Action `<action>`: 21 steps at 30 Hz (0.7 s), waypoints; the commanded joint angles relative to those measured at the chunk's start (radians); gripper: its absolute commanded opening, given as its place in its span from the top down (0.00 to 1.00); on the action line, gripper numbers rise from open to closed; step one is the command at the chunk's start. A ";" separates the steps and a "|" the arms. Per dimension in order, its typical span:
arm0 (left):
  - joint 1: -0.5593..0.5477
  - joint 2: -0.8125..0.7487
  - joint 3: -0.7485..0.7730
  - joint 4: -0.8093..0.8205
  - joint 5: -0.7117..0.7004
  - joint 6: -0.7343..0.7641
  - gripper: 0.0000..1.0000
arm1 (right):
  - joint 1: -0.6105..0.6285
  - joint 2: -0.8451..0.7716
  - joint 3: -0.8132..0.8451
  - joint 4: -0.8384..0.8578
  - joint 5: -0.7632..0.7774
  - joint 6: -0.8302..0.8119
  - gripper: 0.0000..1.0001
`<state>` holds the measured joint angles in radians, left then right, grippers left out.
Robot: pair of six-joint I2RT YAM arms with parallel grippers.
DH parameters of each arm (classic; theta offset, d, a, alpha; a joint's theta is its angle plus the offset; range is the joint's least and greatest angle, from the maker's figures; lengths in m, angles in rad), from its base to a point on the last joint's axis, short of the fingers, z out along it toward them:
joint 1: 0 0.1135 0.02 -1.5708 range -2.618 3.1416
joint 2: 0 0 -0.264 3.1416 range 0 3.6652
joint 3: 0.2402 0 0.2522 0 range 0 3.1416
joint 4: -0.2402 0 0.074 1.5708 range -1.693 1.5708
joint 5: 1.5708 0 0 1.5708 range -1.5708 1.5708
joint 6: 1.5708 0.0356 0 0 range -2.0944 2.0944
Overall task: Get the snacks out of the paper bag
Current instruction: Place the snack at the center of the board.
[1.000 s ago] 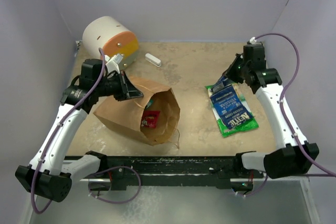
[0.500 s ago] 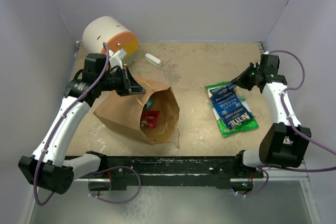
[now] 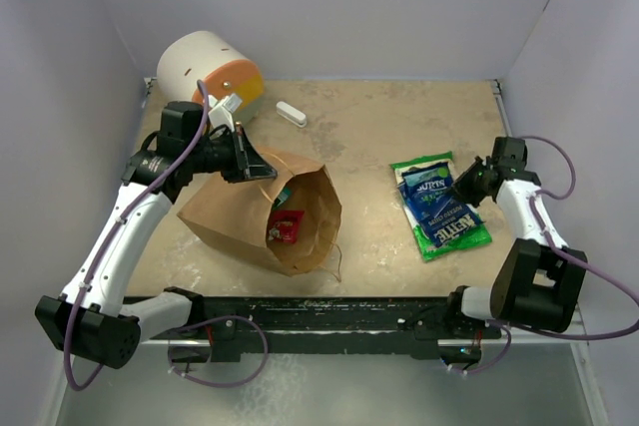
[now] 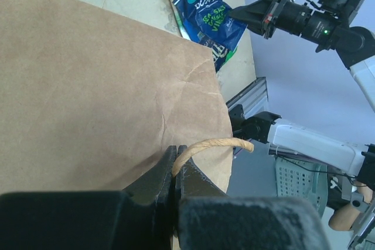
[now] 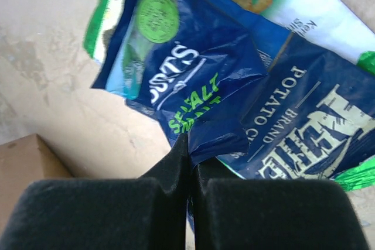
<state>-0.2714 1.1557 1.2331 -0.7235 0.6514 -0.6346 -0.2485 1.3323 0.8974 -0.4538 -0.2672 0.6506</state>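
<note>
The brown paper bag [image 3: 235,209] lies on its side, its mouth facing right. A red packet [image 3: 287,226] and a teal one [image 3: 286,195] show inside. My left gripper [image 3: 262,170] is shut on the bag's twisted handle [image 4: 202,146] at the mouth's upper edge. The green-edged chip bag [image 3: 457,228] lies flat on the right, with the small blue pouch [image 3: 429,187] on top of it. My right gripper [image 3: 466,184] is shut on a corner of the blue pouch [image 5: 187,80], low over the chip bag [image 5: 310,127].
A white-and-orange cylinder [image 3: 208,71] lies at the back left, just behind my left arm. A small white bar [image 3: 291,113] lies next to it. Walls enclose the table on the left, the back and the right.
My right arm has swung from the back right toward the near side, its gripper now low at the blue pouch's right edge. My left gripper shifted slightly, still holding the handle.
</note>
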 commanded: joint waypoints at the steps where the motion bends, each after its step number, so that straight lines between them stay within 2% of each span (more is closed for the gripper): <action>1: -0.003 -0.028 0.038 0.016 0.011 0.032 1.00 | -0.008 -0.014 -0.039 0.001 0.088 -0.013 1.00; 3: -0.002 -0.029 0.039 0.013 0.010 0.033 1.00 | -0.010 -0.006 -0.053 -0.007 0.130 -0.007 0.99; 13: -0.003 -0.065 0.031 -0.011 -0.002 0.033 1.00 | -0.020 0.016 -0.123 -0.068 0.197 0.056 0.72; 17: -0.002 -0.091 0.023 -0.027 -0.017 0.029 1.00 | -0.020 -0.019 -0.161 -0.076 0.215 0.090 0.52; 21: -0.002 -0.124 0.007 -0.048 -0.031 0.022 1.00 | -0.019 -0.057 -0.153 -0.125 0.237 0.097 0.39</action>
<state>-0.2714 1.0763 1.2331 -0.7658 0.6392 -0.6312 -0.2634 1.3338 0.7364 -0.5117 -0.0803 0.7219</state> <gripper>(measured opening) 0.007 0.549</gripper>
